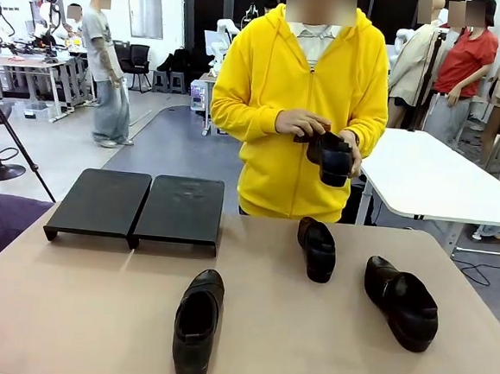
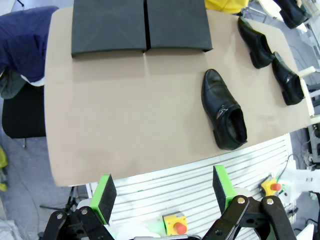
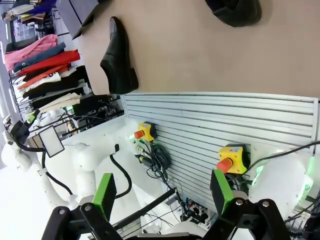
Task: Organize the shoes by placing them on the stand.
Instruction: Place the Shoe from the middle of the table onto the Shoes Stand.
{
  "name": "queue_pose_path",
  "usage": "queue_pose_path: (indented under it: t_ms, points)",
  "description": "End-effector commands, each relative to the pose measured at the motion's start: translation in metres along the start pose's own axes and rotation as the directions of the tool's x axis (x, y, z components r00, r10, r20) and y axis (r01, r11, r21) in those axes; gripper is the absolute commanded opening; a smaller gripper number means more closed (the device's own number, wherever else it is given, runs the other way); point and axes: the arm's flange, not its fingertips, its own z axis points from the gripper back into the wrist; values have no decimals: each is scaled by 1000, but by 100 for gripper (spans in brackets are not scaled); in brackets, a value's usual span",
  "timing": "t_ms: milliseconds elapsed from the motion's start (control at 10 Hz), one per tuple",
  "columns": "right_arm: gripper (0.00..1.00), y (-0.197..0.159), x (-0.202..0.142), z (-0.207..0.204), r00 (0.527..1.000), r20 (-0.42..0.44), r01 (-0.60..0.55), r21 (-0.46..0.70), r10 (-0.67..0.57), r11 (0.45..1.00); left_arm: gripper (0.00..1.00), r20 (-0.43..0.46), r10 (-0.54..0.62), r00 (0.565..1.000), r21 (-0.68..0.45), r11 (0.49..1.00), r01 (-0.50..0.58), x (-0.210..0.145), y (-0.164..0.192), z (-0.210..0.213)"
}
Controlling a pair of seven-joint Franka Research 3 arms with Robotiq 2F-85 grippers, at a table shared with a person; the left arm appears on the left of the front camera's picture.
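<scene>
The black slanted stand [image 1: 133, 206] sits bare at the table's far left, also seen in the left wrist view [image 2: 140, 25]. One glossy black shoe [image 1: 197, 323] lies near the front middle [image 2: 224, 110] [image 3: 119, 57]. A second shoe [image 1: 317, 248] lies by the far edge and a third shoe [image 1: 401, 301] at the right [image 3: 235, 11]. The person in yellow holds the fourth shoe [image 1: 331, 157] in both hands above the far edge. My left gripper [image 2: 162, 195] and right gripper [image 3: 162, 194] both hang open and empty over the robot base, short of the table's near edge.
Below both grippers lies a slatted aluminium base [image 2: 200, 175] with yellow emergency-stop buttons [image 3: 232, 157]. A blue cloth [image 2: 20, 45] lies over a chair at the table's left side. A white table [image 1: 433, 175] stands behind on the right. Several people stand in the background.
</scene>
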Motion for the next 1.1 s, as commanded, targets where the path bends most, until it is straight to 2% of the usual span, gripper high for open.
queue_pose_path:
  t_ms: [0,100,200,300,400,500,600,700,800,900,1000]
  points:
    - [100,-3,0,5,1000,-7,-24,-6,24,1000,100,11,-4,1000,-10,1000,5,1,1,-1]
    - [100,-3,0,5,1000,-7,-24,-6,24,1000,100,0,0,1000,0,1000,0,0,0,0]
    - [100,-3,0,5,1000,-7,-24,-6,24,1000,100,-59,-15,998,12,1000,16,3,-25,-10]
    - [100,-3,0,5,1000,-7,-24,-6,24,1000,100,-118,-58,991,-27,998,55,11,-74,-40]
    - [100,-3,0,5,1000,-7,-24,-6,24,1000,100,-170,-165,972,-148,979,140,15,-138,-82]
    - [100,-3,0,5,1000,-7,-24,-6,24,1000,100,-245,-229,942,-201,963,182,6,-194,-130]
    - [100,-3,0,5,1000,-7,-24,-6,24,1000,100,-332,-240,912,-217,961,174,-11,-238,-179]
    - [100,-3,0,5,1000,-7,-24,-6,24,1000,100,-387,-258,885,-219,958,183,-28,-271,-219]
    - [100,-3,0,5,1000,-7,-24,-6,24,1000,100,-447,-245,860,-177,967,184,-42,-297,-257]
    - [100,-3,0,5,1000,-7,-24,-6,24,1000,100,-488,-197,850,-149,979,142,-46,-305,-278]
    - [100,-3,0,5,1000,-7,-24,-6,24,1000,100,-512,-175,841,-157,982,108,-34,-305,-281]
